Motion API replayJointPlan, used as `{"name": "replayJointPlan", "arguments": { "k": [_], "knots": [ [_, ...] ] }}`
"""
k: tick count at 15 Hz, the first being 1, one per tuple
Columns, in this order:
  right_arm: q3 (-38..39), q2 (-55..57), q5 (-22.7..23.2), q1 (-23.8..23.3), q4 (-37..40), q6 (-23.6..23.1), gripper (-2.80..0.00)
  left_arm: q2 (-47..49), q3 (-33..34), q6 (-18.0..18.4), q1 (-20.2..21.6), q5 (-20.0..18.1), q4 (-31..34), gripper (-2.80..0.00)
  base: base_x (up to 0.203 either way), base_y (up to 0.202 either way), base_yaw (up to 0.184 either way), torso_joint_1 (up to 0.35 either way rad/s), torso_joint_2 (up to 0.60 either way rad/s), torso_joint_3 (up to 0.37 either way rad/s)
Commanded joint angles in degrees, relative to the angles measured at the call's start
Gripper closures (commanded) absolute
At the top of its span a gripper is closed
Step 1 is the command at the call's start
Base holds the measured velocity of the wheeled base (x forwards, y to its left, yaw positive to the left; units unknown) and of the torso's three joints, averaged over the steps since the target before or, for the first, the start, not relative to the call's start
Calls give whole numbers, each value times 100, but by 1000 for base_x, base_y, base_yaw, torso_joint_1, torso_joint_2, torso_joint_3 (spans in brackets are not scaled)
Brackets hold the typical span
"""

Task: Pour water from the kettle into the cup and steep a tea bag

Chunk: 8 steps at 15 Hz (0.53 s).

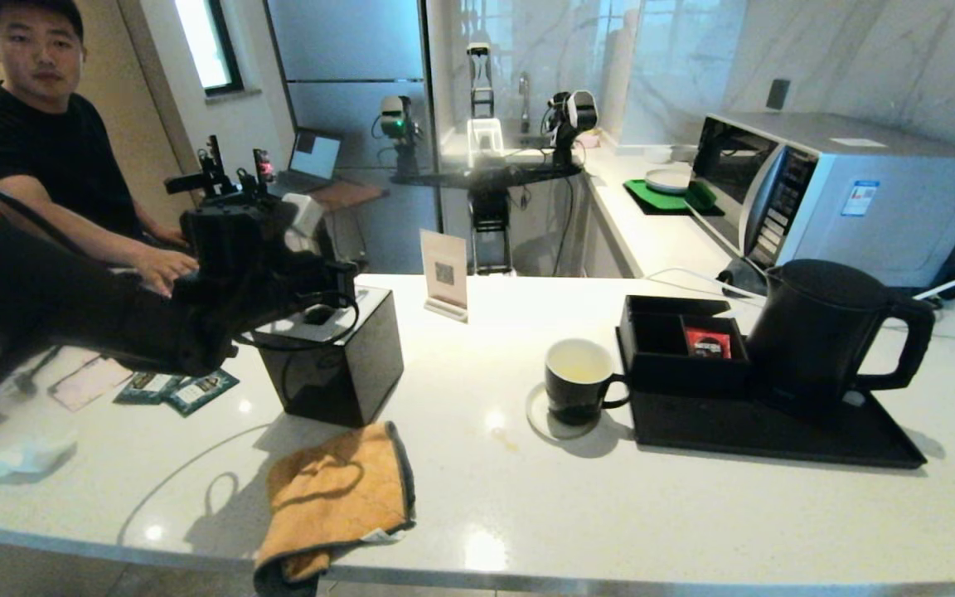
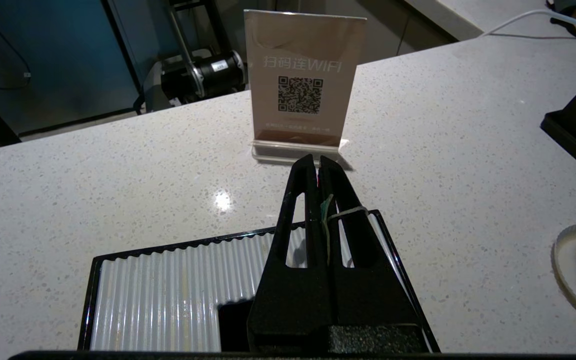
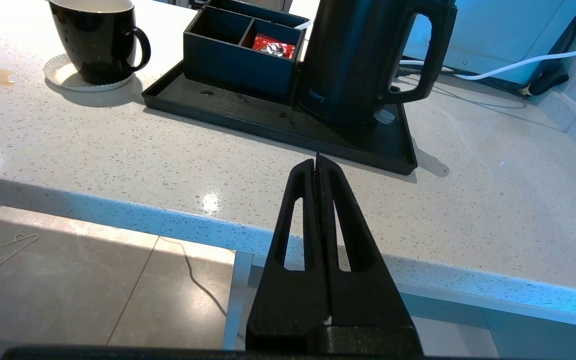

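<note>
The left gripper [image 2: 318, 162], clenched on a thin string [image 2: 345, 212], hovers above the black box [image 1: 336, 365], at nine o'clock from the cup [image 1: 579, 380]. The right gripper [image 3: 317, 165], clenched empty, hangs off the counter [image 3: 218, 150], at six o'clock from the kettle [image 3: 363, 60].

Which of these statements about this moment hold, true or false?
1. The kettle stands on the black tray. True.
2. The cup sits inside the tray. False: it stands on a white coaster beside the tray.
3. The right tool grips the kettle handle. False: it is shut on nothing, off the counter edge.
4. The left tool is shut above a black box. True.
5. A red sachet lies in the organiser. True.
</note>
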Motion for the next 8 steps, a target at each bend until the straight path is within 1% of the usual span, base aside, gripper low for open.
{"name": "replayJointPlan", "arguments": {
  "k": [1, 8],
  "knots": [
    [0, 0, 2, 2, -3, -4, 0, -88, -27, -1, -12, -14, -25, 0, 0, 0, 0, 0, 0, 0],
    [0, 6, 2, 2, -3, -4, 0, -328, -440, -19, -12, -14, -25, 0, 0, 0, 0, 0, 0, 0]
  ]
}}
